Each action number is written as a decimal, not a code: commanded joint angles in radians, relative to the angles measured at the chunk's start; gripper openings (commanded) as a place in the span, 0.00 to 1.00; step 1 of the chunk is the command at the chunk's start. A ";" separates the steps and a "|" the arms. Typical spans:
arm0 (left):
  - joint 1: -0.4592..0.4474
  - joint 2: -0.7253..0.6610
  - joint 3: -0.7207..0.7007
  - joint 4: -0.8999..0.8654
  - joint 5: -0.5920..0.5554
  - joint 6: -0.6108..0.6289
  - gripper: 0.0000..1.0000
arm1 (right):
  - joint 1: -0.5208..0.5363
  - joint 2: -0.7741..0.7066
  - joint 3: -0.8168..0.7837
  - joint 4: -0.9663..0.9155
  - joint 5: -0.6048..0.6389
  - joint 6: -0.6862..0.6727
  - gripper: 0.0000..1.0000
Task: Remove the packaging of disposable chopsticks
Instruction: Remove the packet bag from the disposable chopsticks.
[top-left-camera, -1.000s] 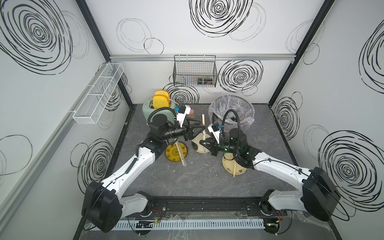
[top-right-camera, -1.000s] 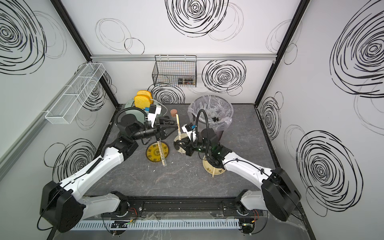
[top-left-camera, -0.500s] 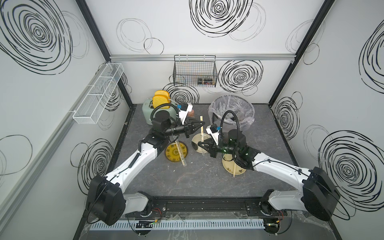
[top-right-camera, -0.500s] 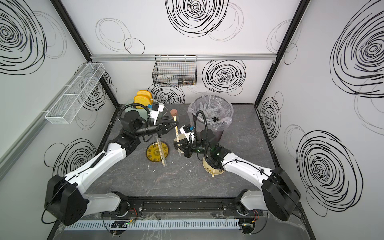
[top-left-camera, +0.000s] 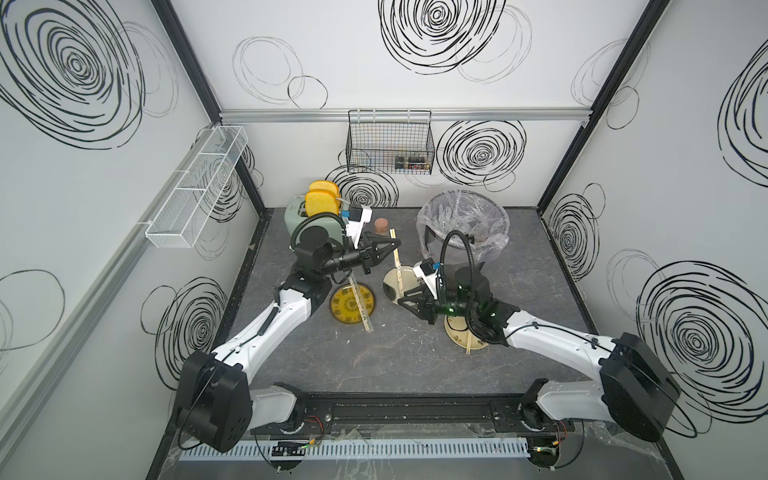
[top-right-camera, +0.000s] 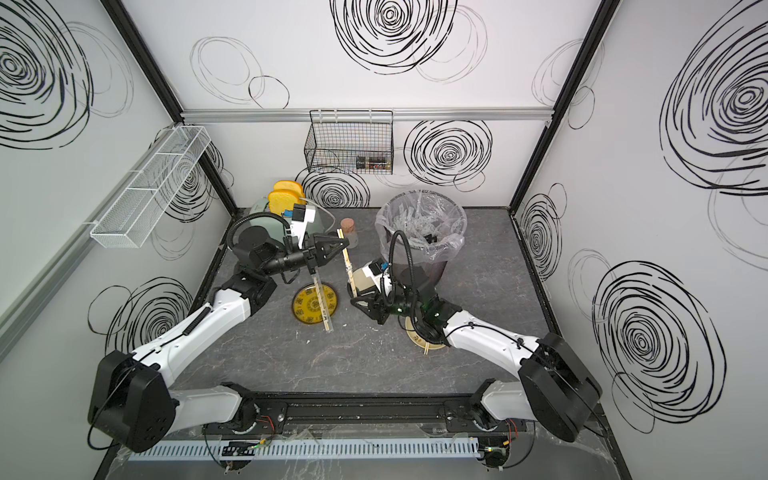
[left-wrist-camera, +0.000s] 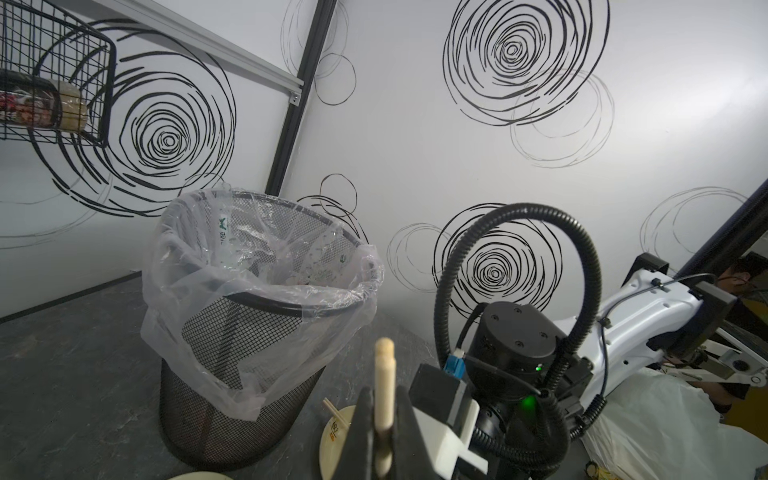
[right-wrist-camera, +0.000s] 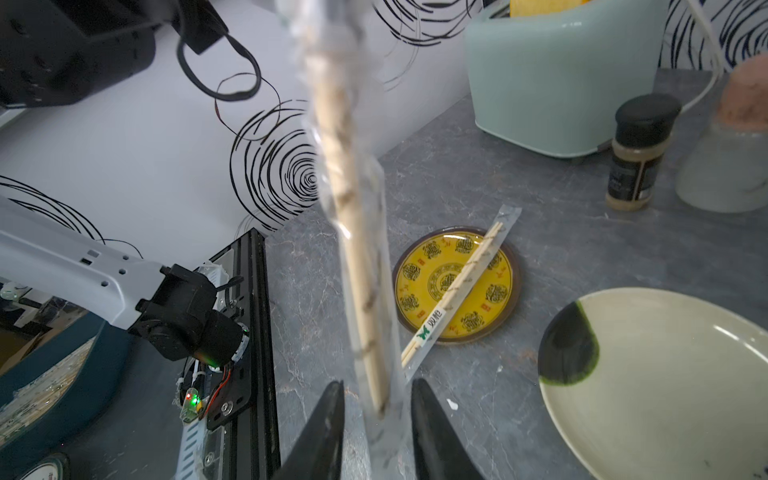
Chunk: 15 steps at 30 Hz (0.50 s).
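Observation:
A wrapped pair of disposable chopsticks (top-left-camera: 398, 266) (right-wrist-camera: 353, 232) hangs nearly upright over the middle of the table. My left gripper (top-left-camera: 392, 245) (left-wrist-camera: 384, 432) is shut on its bare wooden top end (left-wrist-camera: 384, 374). The clear packaging (right-wrist-camera: 376, 432) trails off the lower end between the jaws of my right gripper (top-left-camera: 401, 300) (right-wrist-camera: 378, 428). Those jaws stand open, with a gap on each side of the sleeve. A second wrapped pair (top-left-camera: 359, 305) (right-wrist-camera: 457, 286) lies across a yellow plate (top-left-camera: 340, 307). A bare pair (top-left-camera: 471, 343) rests on a cream plate (top-left-camera: 457, 336) under my right arm.
A mesh bin with a clear liner (top-left-camera: 463, 224) stands at the back right. A mint toaster (top-left-camera: 307, 216), a dark-capped spice jar (right-wrist-camera: 636, 153) and a cork-lidded jar (top-left-camera: 380, 224) stand at the back left. A pale plate with a dark patch (top-left-camera: 392, 282) lies below the hanging pair.
My left gripper has shut on the chopsticks' top end. My right gripper, shut on the lower end before, has opened its jaws.

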<state>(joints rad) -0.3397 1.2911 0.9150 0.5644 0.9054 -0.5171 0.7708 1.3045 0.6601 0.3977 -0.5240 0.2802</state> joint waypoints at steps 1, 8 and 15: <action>0.008 -0.027 -0.011 0.132 0.038 -0.057 0.00 | 0.005 0.012 -0.010 0.025 -0.004 0.018 0.21; 0.016 -0.032 -0.017 0.138 0.041 -0.060 0.00 | 0.010 0.036 -0.013 0.027 0.009 0.017 0.00; 0.029 -0.030 -0.024 0.146 0.038 -0.064 0.00 | 0.043 0.023 -0.098 0.021 0.026 0.030 0.00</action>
<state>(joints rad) -0.3222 1.2835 0.8993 0.6399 0.9241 -0.5610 0.7975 1.3323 0.6025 0.4141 -0.5091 0.3000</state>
